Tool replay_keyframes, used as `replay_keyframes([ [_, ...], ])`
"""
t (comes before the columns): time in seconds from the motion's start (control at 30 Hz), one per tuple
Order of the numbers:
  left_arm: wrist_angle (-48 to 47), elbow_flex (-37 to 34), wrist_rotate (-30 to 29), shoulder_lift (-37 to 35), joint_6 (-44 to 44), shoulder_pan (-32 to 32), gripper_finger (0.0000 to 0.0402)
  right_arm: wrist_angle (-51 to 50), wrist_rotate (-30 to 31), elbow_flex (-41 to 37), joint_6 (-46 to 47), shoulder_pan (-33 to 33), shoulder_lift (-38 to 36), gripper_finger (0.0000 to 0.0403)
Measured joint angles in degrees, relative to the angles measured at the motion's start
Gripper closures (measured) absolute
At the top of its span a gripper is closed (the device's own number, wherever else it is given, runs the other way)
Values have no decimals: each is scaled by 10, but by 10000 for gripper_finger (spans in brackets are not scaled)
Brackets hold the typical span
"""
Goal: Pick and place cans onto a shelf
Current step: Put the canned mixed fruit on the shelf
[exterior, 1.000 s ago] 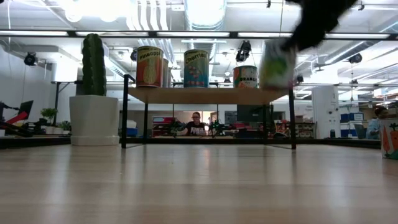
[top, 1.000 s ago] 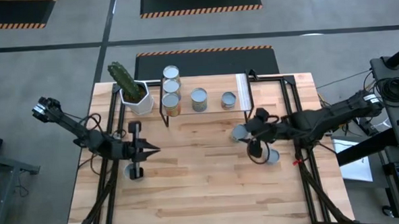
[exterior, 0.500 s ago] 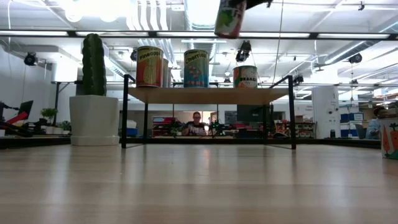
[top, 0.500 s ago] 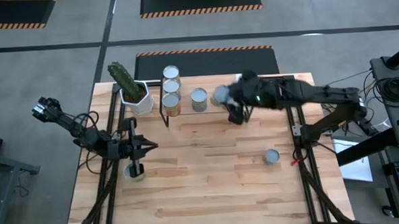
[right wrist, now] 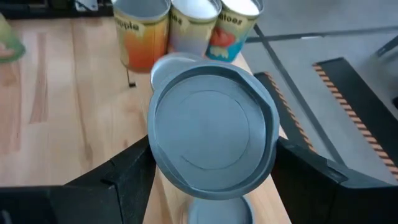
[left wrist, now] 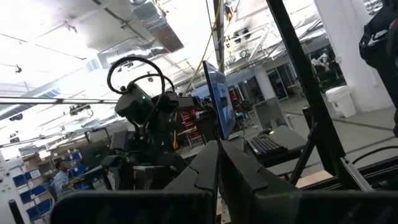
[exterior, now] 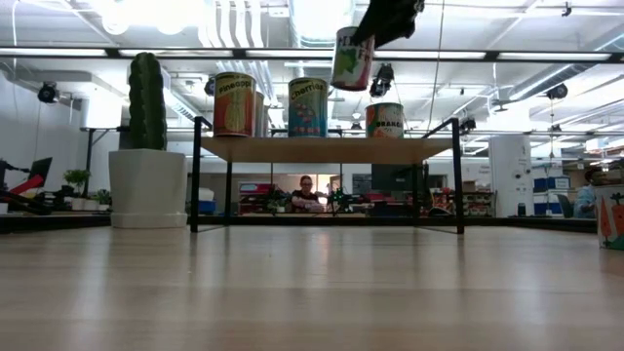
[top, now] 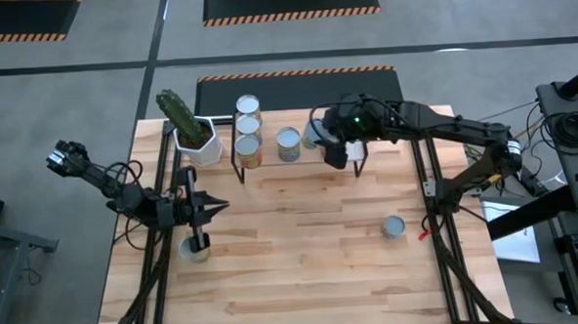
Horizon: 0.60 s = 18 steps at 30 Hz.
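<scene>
right end effector (top: 334, 145) clamped on a can (exterior: 352, 58), tilted above the shelf (exterior: 327, 148); lowering crooked could knock neighbouring cans (exterior: 306, 107); left end effector (top: 205, 212) closed, idle over table (top: 303, 259)

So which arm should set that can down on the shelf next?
The right. Its gripper already holds a can in the air above the shelf. The left gripper sits far off, near the table's left edge.

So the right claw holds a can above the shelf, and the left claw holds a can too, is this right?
Not quite. The right claw does hold a can above the shelf, as the low view shows. But the left claw holds nothing: in the high view it is shut and empty, over the table.
</scene>
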Motion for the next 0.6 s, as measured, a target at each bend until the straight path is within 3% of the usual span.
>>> replay_keyframes([
  [0.6, 0, 0, -1, 0, 0, 0, 402, 67, 3, -67, -14, -10, 0, 135],
])
